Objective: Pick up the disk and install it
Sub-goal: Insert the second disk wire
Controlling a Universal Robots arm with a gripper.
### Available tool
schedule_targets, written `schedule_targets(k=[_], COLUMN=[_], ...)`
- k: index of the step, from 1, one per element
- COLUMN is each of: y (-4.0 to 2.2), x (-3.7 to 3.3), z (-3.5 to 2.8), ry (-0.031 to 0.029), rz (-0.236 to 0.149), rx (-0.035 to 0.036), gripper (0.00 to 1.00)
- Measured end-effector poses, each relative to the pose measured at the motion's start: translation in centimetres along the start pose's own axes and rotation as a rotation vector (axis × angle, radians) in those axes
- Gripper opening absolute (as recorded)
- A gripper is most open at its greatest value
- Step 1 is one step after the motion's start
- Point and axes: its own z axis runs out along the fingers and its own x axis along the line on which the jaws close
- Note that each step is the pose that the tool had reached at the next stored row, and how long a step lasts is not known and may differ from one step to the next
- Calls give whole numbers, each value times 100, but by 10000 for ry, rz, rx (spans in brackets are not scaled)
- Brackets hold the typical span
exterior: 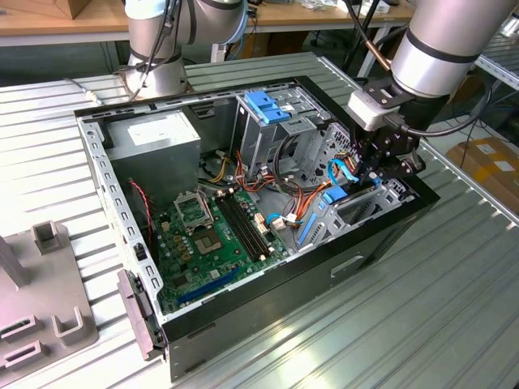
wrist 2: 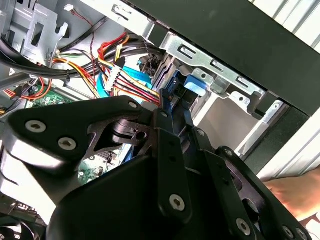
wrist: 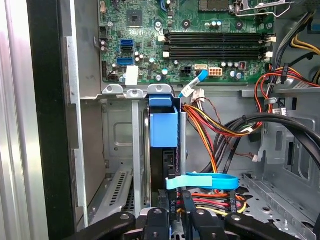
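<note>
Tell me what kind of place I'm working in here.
Likely a robotics lab or assembly test cell: an open computer case on a ribbed metal table, wooden workbenches behind, cardboard boxes nearby.

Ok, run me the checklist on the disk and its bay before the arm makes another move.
1. Disk in bay: the disk, a hard drive in a blue plastic carrier frame, stands on edge in the grey metal drive bay. Ok.
2. Disk fully seated: cannot tell.
3. Alignment: the black gripper sits in line with the disk's end. Ok.
4. Blue flat cable loops across right by the gripper. Not ok, it could snag.
5. Red, yellow and orange wire bundle runs close beside the bay; whether it touches the disk, cannot tell.
6. Black computer case lies open on the ribbed metal table. Ok.
</note>
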Motion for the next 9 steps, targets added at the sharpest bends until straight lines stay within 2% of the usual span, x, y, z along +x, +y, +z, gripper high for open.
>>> schedule_targets(k=[4, 9], y=[-3, -23], x=[0, -3], z=[-29, -200], ry=[3, 5], rz=[0, 0], rx=[0, 0], gripper=[24, 24])
